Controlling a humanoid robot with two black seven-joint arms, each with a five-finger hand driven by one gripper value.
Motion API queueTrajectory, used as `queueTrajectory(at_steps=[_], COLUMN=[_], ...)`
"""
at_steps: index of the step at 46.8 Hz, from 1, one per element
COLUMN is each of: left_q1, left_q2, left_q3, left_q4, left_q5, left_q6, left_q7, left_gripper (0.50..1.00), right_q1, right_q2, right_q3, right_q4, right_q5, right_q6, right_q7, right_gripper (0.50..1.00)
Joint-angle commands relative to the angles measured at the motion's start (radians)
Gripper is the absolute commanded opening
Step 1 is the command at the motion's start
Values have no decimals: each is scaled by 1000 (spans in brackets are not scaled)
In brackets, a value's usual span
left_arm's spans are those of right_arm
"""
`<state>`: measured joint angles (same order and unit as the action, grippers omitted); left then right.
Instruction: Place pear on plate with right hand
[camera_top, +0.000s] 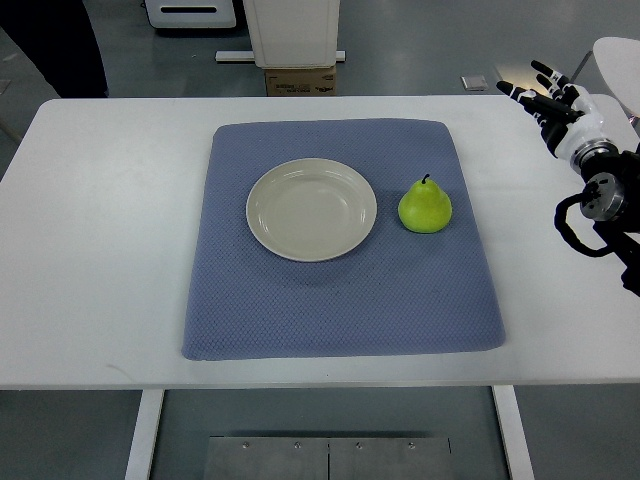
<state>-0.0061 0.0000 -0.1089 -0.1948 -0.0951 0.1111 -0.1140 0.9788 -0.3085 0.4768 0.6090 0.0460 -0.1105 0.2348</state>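
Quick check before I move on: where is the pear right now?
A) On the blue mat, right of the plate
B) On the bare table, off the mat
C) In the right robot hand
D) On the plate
A: the pear stands upright on the blue mat just right of the empty plate, while the right robot hand is off by the table's far right edge, holding nothing.

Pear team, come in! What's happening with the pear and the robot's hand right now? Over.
Right hand open, off the mat's far right corner, holding nothing. Pear upright on blue mat, just right of empty plate. Path clear.

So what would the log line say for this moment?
right hand: open, off mat | pear: upright on mat, beside plate | plate: empty
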Motion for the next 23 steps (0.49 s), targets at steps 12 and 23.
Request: queueTrajectory(at_steps=[12, 23], left_q1=[0, 0], left_q2=[0, 0], left_q3=[0, 0], left_q4=[0, -2], left_q5=[-6, -3], left_q6=[-4, -5], left_q7=[0, 0], left_gripper=[1000, 1000], right_q1=[-2, 0], right_q2=[2, 2], right_q3=[0, -1], right_q4=[0, -2], right_q5=[0, 0], right_q6=[0, 0], right_q7=[1, 0], right_gripper=[1000, 1000])
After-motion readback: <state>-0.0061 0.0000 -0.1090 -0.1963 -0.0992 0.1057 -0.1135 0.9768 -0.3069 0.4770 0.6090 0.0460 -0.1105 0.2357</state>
